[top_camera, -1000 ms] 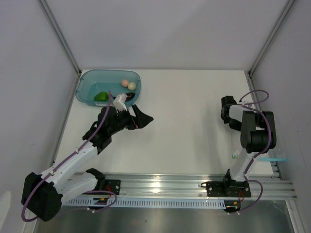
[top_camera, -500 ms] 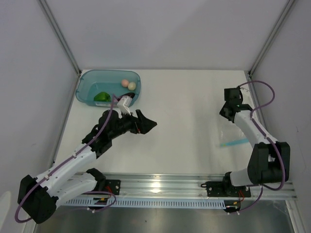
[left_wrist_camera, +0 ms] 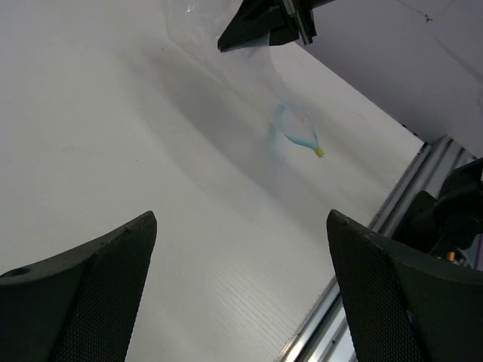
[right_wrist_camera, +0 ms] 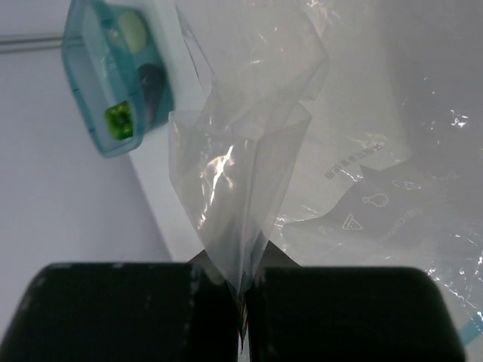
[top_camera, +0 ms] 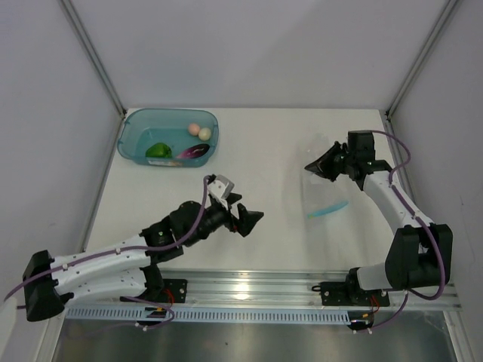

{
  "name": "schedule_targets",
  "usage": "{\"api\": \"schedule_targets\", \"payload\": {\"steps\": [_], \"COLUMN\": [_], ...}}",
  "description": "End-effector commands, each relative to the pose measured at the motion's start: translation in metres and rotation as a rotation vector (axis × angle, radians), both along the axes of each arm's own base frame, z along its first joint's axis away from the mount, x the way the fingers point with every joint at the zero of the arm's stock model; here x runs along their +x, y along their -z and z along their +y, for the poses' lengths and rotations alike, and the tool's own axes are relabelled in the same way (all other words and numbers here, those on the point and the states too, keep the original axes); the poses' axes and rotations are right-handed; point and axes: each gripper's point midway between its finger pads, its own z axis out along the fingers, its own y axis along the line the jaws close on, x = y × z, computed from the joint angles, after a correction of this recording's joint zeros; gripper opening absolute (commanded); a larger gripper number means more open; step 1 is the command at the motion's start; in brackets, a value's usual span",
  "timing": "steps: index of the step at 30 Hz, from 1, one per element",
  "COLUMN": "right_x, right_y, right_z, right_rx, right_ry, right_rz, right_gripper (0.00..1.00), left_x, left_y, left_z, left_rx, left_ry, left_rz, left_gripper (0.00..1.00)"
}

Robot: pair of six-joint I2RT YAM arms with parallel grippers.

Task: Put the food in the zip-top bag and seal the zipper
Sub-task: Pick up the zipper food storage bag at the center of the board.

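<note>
1. Top external view: a teal tub (top_camera: 132, 125) sits at the far left corner of the white tabletop (top_camera: 272, 143). All the food lies inside it: the green pepper (top_camera: 157, 150), the eggplant (top_camera: 195, 151), the pinkish ball (top_camera: 194, 128) and the cream ball (top_camera: 204, 133) touching it.
2. Same view: the left claw (top_camera: 247, 213) hangs over the middle of the tabletop, near the front edge. It is released, with its jaws spread wide and nothing between them, and it is well apart from the tub.
3. Same view: the right claw (top_camera: 311, 166) is clenched on a fold of the clear zip-top bag (top_camera: 321, 188), which droops below it on the right half of the tabletop. The light-blue zipper strip (top_camera: 327, 209) is at the bag's low end, bowed. Whether that end touches the tabletop cannot be told.
4. Left wrist view: the two dark fingers of the left claw (left_wrist_camera: 241, 222) frame bare tabletop. Beyond them the right claw (left_wrist_camera: 264, 26) holds the bag (left_wrist_camera: 241, 90) by its upper part. The zipper strip (left_wrist_camera: 290, 136) curls into a small loop lower down, with a yellow slider tab (left_wrist_camera: 319, 152) at one end.
5. Right wrist view: the right claw (right_wrist_camera: 245, 302) has its jaws pressed together on a crumpled pleat of the bag (right_wrist_camera: 241, 166). Printed marks (right_wrist_camera: 355, 162) show on the film to the right. Behind, the tub (right_wrist_camera: 83, 90) holds the pepper (right_wrist_camera: 118, 118), the eggplant (right_wrist_camera: 155, 79) and the cream ball (right_wrist_camera: 132, 32).
</note>
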Motion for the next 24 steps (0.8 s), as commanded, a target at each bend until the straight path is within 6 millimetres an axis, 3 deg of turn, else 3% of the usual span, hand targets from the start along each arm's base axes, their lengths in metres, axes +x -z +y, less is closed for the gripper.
{"api": "schedule_targets", "payload": {"steps": [1,10,19,24], "right_x": [-0.004,-0.016,-0.025,-0.030], "right_y": [-0.045,-0.113,-0.116,-0.118], "right_z": [0.033,0.064,0.084,0.090], "right_rx": [0.220,0.391,0.482,0.502], "right_ry": [-0.082,-0.062,-0.054,-0.069], "right_rz": [-0.015,0.006,0.073,0.072], "right_gripper": [0.00,0.00,0.00,0.00], "left_x": [0.016,0.015,0.006,0.012], "left_y": [-0.002,0.009,0.014,0.022], "left_z": [0.005,-0.023,-0.031,-0.022], "left_rx": [0.047,0.137,0.101,0.150], "left_ry": [-0.137,-0.228,-0.204,-0.265], "left_rz": [-0.155,-0.308,-0.386,-0.382], "left_gripper": [0.94,0.92,0.90,0.85]}}
